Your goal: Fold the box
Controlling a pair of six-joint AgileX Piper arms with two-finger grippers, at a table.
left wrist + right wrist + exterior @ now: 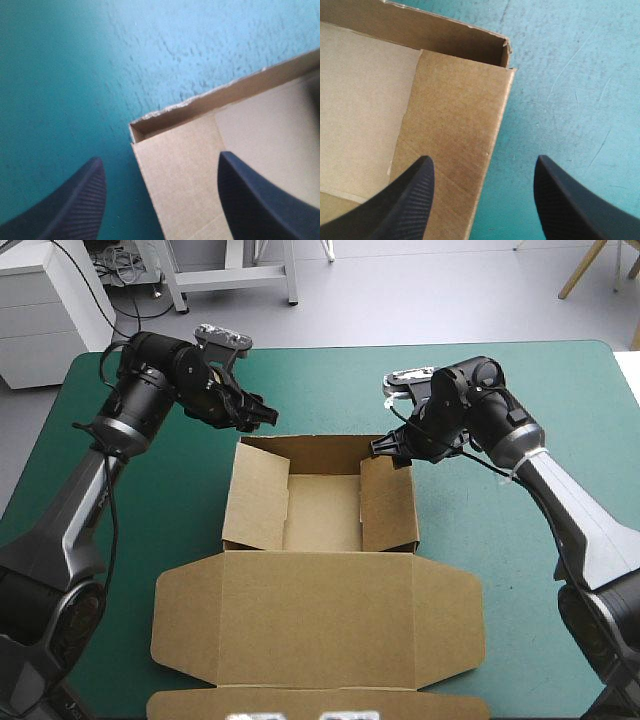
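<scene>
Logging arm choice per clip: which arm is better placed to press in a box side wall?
Probably right: the right gripper, open, sits at the box's far right corner, straddling that wall; the left gripper hangs just beyond its corner.

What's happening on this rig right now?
Two arms are folding a brown box on the table. The box stands as an open tray with its walls up, and its lid lies flat toward the near edge. The left end effector is open at the far left corner and the right end effector is open at the far right corner. The right one straddles a side wall. Neither is shut on the board.
</scene>
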